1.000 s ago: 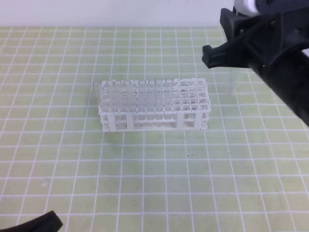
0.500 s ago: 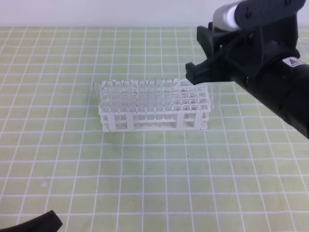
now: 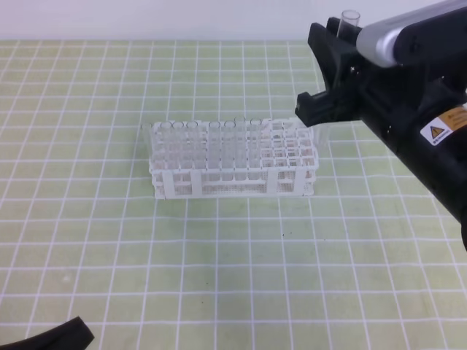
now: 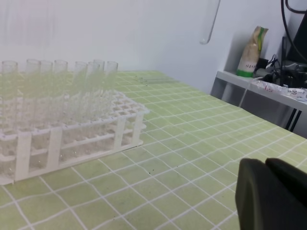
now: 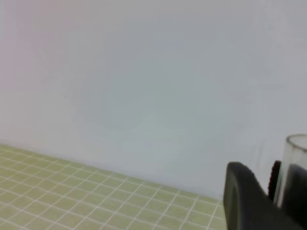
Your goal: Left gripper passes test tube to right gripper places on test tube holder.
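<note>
Gripping slim clear glass test tube (image 3: 349,18)

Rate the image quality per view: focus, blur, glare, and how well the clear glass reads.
Exterior high: sharp, evenly lit, soft shadows; the test tube rim shows above the right pincer, its body hardly visible. Left wrist: test tube holder fairly crisp, the tubes in it pale against the wall, the left pincer a soft dark blur. Right wrist: soft throughout, mostly blank wall; the tube's rim sits at the frame edge.
</note>
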Motion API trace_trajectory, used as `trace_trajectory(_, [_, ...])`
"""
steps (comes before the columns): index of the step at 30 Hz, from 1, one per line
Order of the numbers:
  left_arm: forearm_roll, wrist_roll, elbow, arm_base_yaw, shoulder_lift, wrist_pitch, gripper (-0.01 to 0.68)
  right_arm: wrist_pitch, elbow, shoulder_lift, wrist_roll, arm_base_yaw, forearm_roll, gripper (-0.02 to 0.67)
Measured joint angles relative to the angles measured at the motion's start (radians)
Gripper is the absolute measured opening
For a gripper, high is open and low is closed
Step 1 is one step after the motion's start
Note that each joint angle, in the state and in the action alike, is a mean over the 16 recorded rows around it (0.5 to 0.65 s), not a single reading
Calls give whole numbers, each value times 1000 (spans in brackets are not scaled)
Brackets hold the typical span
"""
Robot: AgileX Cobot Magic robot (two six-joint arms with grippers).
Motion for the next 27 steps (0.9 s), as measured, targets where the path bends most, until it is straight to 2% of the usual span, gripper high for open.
trace_trajectory(14, [-10,0,-6,0,-3,-1,0,-181,4,130,120,-1,-110,8])
trace_trajectory(27, [-8,0,-5,0,-3,1,0,-281,-93,340,250,-2,-237,8])
